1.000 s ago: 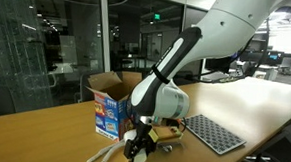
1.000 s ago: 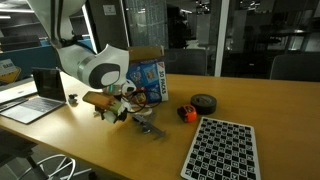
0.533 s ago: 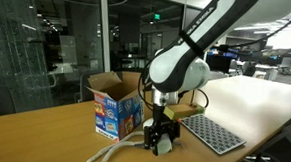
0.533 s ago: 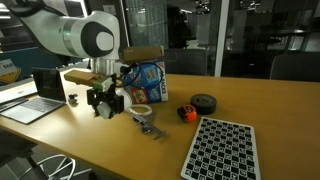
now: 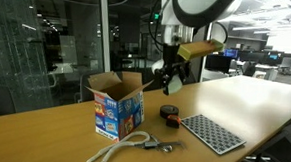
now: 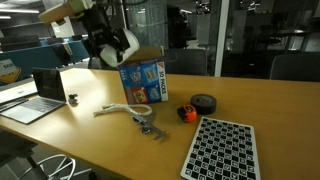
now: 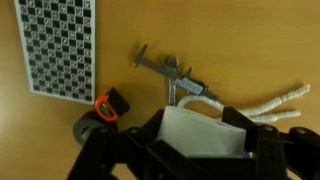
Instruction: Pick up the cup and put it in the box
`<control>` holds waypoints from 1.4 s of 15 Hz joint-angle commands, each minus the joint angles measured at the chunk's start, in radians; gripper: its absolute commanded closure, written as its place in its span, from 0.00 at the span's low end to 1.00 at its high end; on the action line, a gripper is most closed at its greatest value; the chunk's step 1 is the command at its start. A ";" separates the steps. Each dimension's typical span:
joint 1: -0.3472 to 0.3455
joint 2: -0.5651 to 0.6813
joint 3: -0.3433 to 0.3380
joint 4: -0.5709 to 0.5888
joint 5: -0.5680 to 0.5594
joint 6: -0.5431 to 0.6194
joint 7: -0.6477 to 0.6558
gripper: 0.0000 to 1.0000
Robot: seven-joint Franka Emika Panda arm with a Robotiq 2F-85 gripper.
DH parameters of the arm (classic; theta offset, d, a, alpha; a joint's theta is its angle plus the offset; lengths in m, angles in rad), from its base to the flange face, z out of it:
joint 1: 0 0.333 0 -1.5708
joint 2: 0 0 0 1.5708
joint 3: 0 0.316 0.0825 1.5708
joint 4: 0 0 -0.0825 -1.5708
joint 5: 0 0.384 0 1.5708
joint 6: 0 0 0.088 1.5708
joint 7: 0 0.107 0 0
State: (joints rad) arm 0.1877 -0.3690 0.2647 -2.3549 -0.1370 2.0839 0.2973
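Step in hand, as I judge it: carry phase. Pick-up looks done, drop-off not yet. The gripper (image 5: 170,80) hangs high in the air, jaws clenched on the small plain white round cup (image 7: 205,135). In the wrist view the cup sits wedged btwn the two dark fingers, w/ the tabletop far below it.

The small cardboard box w/ brown flaps and blue printed sides (image 5: 114,104) stands toward the far edge of the wooden table (image 5: 42,136) in both exterior views, flaps open upward. The gripper is higher than the box and off to one side of its opening, not squarely over it as far as I can tell.

Next move prob calls for shifting sideways till the cup is over the opening, coming down past the flaps w/o clipping them, then letting go.

Cup: matte white, no handle or marking visible, much smaller than the box, so it should fit easily. Its tilt is unclear.

Below lie a metal caliper (image 7: 170,72), a cream rope loop (image 7: 270,100) and a flat black-and-white checkered board (image 7: 58,45) nearer a table corner
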 commanded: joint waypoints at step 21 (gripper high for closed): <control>0.006 0.836 -0.026 0.837 0.199 0.133 -0.286 0.60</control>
State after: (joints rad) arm 0.1688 0.3999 0.2538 -1.6475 0.0394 2.2953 0.0425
